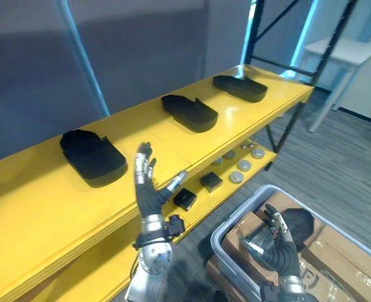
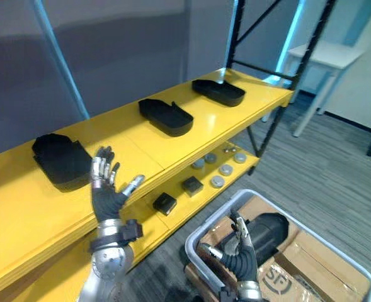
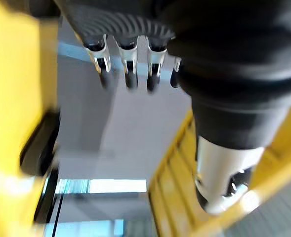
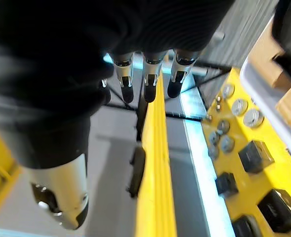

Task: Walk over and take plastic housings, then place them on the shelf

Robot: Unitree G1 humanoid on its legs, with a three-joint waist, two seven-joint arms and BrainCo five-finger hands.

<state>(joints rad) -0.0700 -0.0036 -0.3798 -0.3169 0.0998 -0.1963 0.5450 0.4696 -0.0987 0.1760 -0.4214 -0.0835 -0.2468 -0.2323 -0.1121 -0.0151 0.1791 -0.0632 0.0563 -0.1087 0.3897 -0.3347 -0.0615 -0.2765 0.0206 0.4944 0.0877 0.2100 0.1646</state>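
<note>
**Desk:** What is hard to make out?

**Photographer:** The fourth housing [image 2: 270, 228], a rounded black shell, sits in the grey tote [image 2: 216, 214] on top of cardboard boxes [image 2: 311, 267], with its underside hidden. I cannot tell whether the right hand [image 2: 242, 251] touches it. The yellow shelf [image 1: 40, 214] is cut off at its left end.

**Desk:** Materials and shapes?

**Photographer:** The black plastic housings are matt and shallow, tray-like with rounded ends. They lie on smooth yellow boards. The tote is smooth grey plastic with a rounded rim, and the boxes are brown card.

**Desk:** Counts?

**Photographer:** Three housings lie on the top board: one [image 1: 92, 157] toward the left end, one [image 1: 189, 112] mid-board and one [image 1: 240, 87] by the right corner. One more is in the tote. At least six round grey discs [image 1: 236, 177] sit toward the right end of the lower board [image 2: 205, 173]. Two square black blocks [image 1: 211, 182] lie just left of them, and the right wrist view shows more blocks along that board.

**Desk:** And the hands?

**Photographer:** The left hand [image 1: 148, 194] is raised before the top board's front edge, fingers spread and palm empty. The right hand is over the tote's near left corner, fingers straight and loose, gripping nothing.
</note>
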